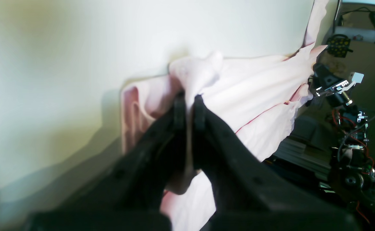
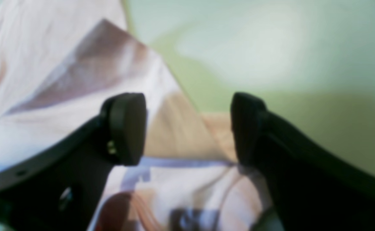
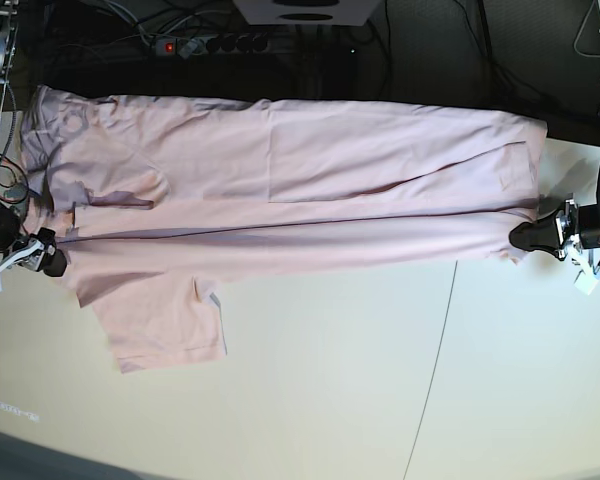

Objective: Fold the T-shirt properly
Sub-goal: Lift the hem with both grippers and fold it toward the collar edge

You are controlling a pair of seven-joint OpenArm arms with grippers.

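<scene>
The T-shirt [image 3: 300, 190] is spread wide along the far edge of the desk [image 3: 330, 390], pale pink, folded lengthwise, with one sleeve lying toward the near side. A bunch of its fabric is pinched firmly between the closed jaws of the left gripper [image 1: 189, 106] at the desk's right edge. The right gripper [image 2: 187, 128] is seen with jaws wide apart at the left edge, cloth below them, nothing held. The desk surface is cream coloured. Behind it, dark cables [image 3: 280, 35] are visible.

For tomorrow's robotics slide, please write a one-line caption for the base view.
Pale pink T-shirt stretched lengthwise across the table, left gripper pinching one end, right gripper open at the other.
</scene>
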